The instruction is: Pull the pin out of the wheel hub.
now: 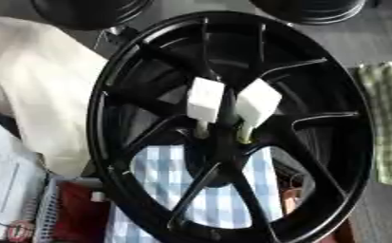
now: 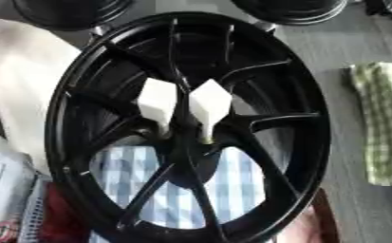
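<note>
Left eye view | two white pins point(image 1: 205, 100) upright at wheel hub point(image 1: 219, 142) | neither hand visible, state unknown

1. You are looking down on a black wheel hub point(image 2: 191, 128) that fills most of the view, its spokes running out from the centre.
2. Two white block-headed pins point(image 2: 209, 105) stand side by side at the hub's centre, stems pointing down into it.
3. Through the lower spokes you see a blue-and-white checked cloth point(image 2: 165, 190).
4. A green checked cloth point(image 2: 381, 123) lies to the right, apart from the rim.
5. Neither robot hand shows.
</note>
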Controlling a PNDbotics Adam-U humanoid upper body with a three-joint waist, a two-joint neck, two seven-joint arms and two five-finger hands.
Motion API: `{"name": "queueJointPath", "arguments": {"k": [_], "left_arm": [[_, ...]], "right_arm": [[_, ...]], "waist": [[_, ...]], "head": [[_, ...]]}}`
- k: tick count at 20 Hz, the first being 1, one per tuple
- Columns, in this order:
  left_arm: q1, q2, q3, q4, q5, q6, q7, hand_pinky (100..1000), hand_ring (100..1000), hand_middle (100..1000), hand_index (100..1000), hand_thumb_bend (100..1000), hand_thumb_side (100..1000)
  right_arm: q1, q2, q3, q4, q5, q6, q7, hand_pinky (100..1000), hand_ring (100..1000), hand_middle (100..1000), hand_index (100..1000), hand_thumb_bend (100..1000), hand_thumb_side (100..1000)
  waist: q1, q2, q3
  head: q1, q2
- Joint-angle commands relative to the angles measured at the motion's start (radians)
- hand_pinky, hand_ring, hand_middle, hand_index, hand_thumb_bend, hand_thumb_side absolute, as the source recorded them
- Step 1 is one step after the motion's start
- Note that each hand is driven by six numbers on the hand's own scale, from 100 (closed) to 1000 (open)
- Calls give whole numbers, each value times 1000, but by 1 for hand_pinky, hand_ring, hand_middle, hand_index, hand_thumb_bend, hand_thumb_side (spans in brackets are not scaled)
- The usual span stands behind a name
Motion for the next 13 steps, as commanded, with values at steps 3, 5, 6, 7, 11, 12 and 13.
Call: {"name": "queueJointPath", "arguments": {"k": [3,5,6,7,11,12,13], "left_arm": [[9,-22,40,-113,184,14,373,798,706,659,782,200,664],[19,-61,37,-179,259,41,529,797,705,659,781,210,669],[25,-84,35,-214,281,53,593,796,701,654,780,213,675],[33,-106,32,-248,297,66,646,795,698,650,779,213,680],[56,-203,27,-366,306,105,777,793,694,646,777,225,684],[60,-228,28,-389,300,112,793,793,694,646,776,228,684],[64,-253,29,-412,295,116,808,793,694,645,776,234,681]], "right_arm": [[-17,-28,-18,-22,-9,-4,-5,840,665,595,656,100,516],[-19,-28,-19,-25,-10,-5,-8,840,665,596,657,100,512],[-20,-27,-18,-26,-10,-5,-9,840,666,596,657,100,507],[-22,-25,-18,-28,-11,-5,-10,840,666,596,657,100,499],[-26,-20,-15,-34,-11,-5,-10,840,668,598,659,100,492],[-27,-20,-15,-35,-11,-5,-11,840,668,599,660,100,498],[-28,-19,-15,-37,-10,-5,-12,841,669,599,660,100,490]], "waist": [[-1,-32,3],[-2,-34,4],[-3,-35,4],[-4,-36,4],[-5,-39,4],[-6,-39,4],[-6,-40,3]], "head": [[3,-9],[4,-9],[5,-10],[5,-10],[8,-9],[7,-8],[6,-7]]}}
